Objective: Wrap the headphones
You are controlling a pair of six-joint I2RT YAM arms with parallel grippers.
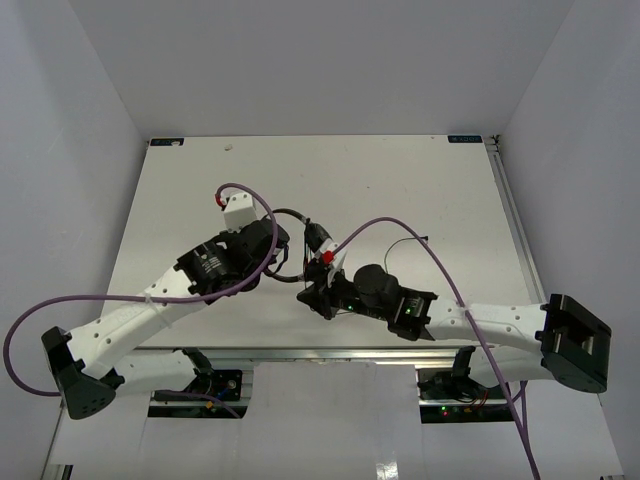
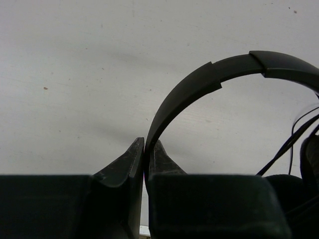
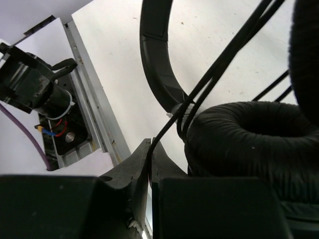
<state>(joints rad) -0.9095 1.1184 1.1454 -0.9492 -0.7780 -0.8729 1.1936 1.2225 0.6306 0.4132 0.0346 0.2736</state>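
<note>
Headphones (image 2: 239, 64) at table (image 1: 420, 190) centre, between both arms. Left gripper (image 2: 144, 152) pinched narrow on headband (image 3: 154, 59), likely anchoring frame. Right gripper (image 3: 149, 152) clamped on cord (image 3: 219, 59) beside earcup (image 3: 249, 134), likely to lead cord around. Near-edge rail (image 3: 97, 119) close; open room far, right.

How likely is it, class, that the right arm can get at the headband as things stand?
Probably, yes: the headband arches just beyond the right gripper. But its jaws are shut on the cord, so it must let go first.
</note>
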